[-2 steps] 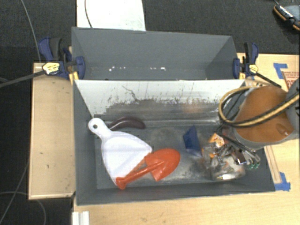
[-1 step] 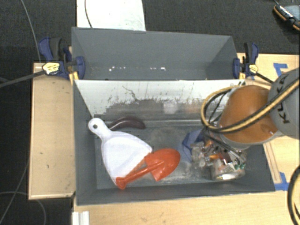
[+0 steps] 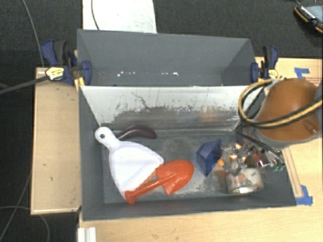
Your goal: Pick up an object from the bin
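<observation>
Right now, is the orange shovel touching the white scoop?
Touching. The camera view shows the orange shovel lying across the white scoop, with its handle overlapping the scoop's lower edge and no gap between them.

A small blue block (image 3: 208, 157) stands tilted on the floor of the bin (image 3: 166, 102), right of the middle and just left of the gripper (image 3: 238, 169). Under the gripper, in the near right corner, lies a pale roundish thing (image 3: 246, 181), too unclear to name. On the left lies a white scoop (image 3: 132, 166). An orange toy shovel (image 3: 169, 178) lies across its right edge, blade to the right. A dark brown curved piece (image 3: 137, 132) lies by the far wall.
</observation>
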{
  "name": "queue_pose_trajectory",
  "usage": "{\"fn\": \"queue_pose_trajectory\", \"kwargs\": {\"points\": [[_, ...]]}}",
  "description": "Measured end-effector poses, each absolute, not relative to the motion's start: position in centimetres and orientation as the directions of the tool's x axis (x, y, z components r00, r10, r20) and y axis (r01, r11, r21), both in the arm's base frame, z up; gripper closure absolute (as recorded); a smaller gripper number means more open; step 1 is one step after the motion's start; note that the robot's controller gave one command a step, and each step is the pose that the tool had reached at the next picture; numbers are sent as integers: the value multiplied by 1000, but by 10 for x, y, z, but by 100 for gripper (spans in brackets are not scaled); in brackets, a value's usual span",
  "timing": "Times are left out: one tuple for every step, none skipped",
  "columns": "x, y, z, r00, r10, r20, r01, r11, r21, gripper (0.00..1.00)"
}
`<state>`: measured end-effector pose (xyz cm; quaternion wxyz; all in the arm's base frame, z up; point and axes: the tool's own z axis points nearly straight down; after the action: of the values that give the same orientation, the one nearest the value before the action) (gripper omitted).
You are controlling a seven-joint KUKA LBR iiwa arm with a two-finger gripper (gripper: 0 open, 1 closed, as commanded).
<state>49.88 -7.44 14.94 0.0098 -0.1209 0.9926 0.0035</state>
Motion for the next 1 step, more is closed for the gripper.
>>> {"fn": "queue_pose_trajectory", "kwargs": {"points": [[492, -84, 105, -981, -195, -16, -195, 981, 23, 100]]}}
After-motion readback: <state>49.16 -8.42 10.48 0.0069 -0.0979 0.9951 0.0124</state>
